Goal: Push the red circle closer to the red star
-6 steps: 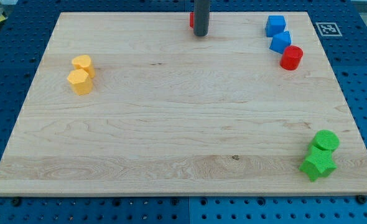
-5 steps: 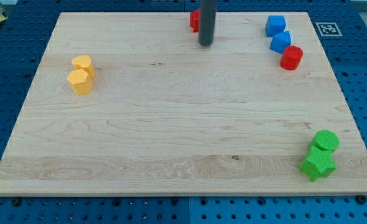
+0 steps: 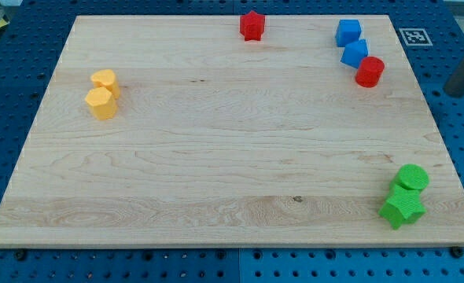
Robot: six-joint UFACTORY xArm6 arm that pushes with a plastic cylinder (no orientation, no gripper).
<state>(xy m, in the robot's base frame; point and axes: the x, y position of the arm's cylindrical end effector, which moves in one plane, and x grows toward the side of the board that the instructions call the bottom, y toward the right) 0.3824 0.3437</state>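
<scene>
The red circle (image 3: 369, 71) stands near the view's top right of the wooden board (image 3: 216, 157), touching the lower of two blue blocks. The red star (image 3: 252, 25) sits at the top edge, near the middle, far to the left of the circle. My tip (image 3: 455, 92) shows at the view's right edge, off the board over the blue perforated table. It is to the right of the red circle and slightly lower, well apart from it.
Two blue blocks (image 3: 348, 32) (image 3: 355, 53) sit just above the red circle. Two yellow blocks (image 3: 104, 80) (image 3: 101, 103) are at the left. A green circle (image 3: 412, 178) and green star (image 3: 402, 207) are at the bottom right. A marker tag (image 3: 412, 35) lies right of the board.
The rod has left the red star at the top middle and swung far right, off the board's right side. The red star is now fully uncovered. No block has moved.
</scene>
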